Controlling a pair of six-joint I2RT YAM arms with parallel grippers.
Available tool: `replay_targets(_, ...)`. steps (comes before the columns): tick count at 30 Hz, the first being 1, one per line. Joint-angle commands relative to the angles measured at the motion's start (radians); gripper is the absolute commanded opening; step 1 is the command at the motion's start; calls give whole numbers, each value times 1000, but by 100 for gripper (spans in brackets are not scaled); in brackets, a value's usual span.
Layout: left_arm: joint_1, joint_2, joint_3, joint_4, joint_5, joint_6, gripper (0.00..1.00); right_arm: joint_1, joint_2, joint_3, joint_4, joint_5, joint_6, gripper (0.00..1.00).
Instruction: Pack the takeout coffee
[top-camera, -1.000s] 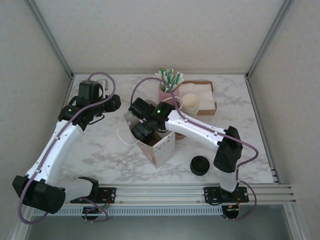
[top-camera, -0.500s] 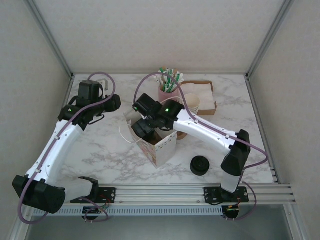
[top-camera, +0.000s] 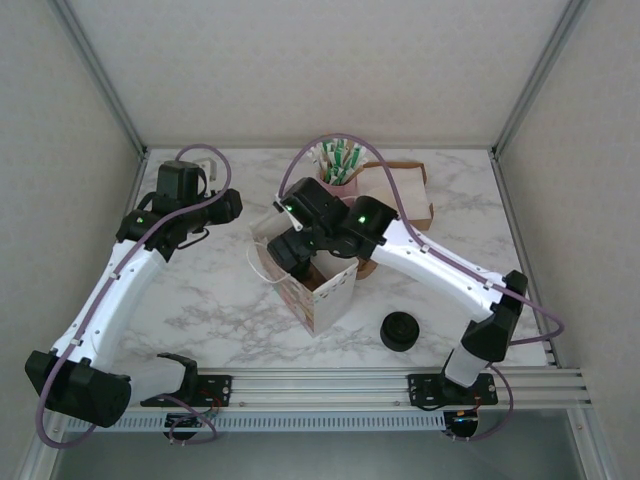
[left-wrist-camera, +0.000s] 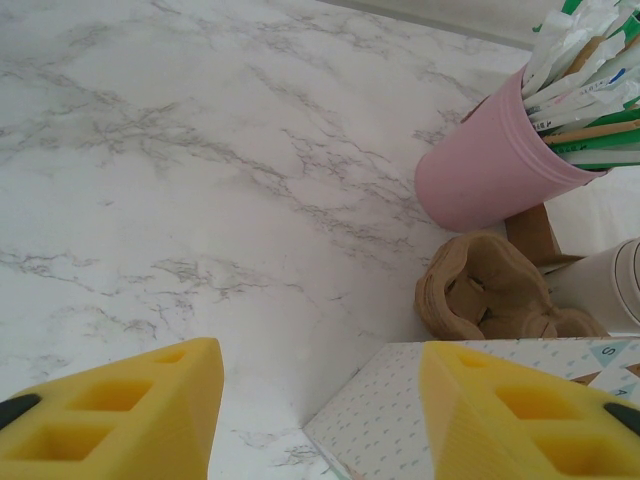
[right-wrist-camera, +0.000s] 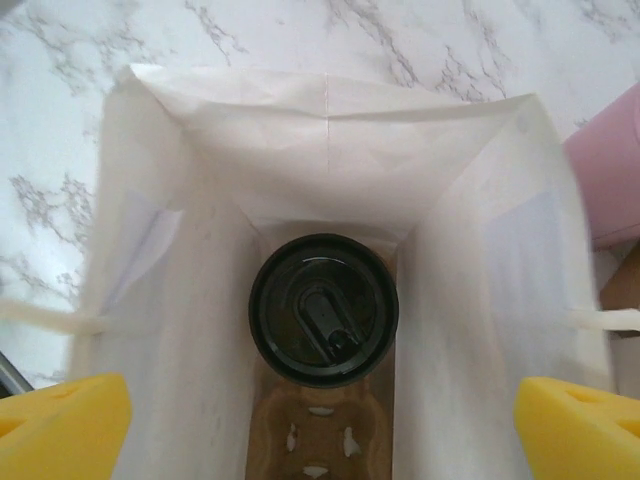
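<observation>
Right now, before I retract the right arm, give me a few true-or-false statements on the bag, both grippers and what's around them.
1. A black-lidded cup stands in the brown carrier at the bottom of the white paper bag. True.
2. The right gripper is shut on that cup. False: it is open over the bag's mouth, holding nothing.
3. The left gripper is open and empty. True.
4. The pink cup of stirrers has tipped over. False: it stands upright at the back of the table.
5. A loose black lid lies on the table, apart from the bag. True.
</observation>
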Motion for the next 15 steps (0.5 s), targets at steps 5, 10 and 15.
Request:
replay_targets(5,8,0,9,-10,9,-9,54,6,-90,14,38,4,-7,98)
replay_targets(10,8,-1,9,-8,9,-10,55,4,-161,-33,102,25,-22,98)
replay_targets(15,9,-2,9,-8,11,-11,55,3,-236,-93,184,80,-38,97)
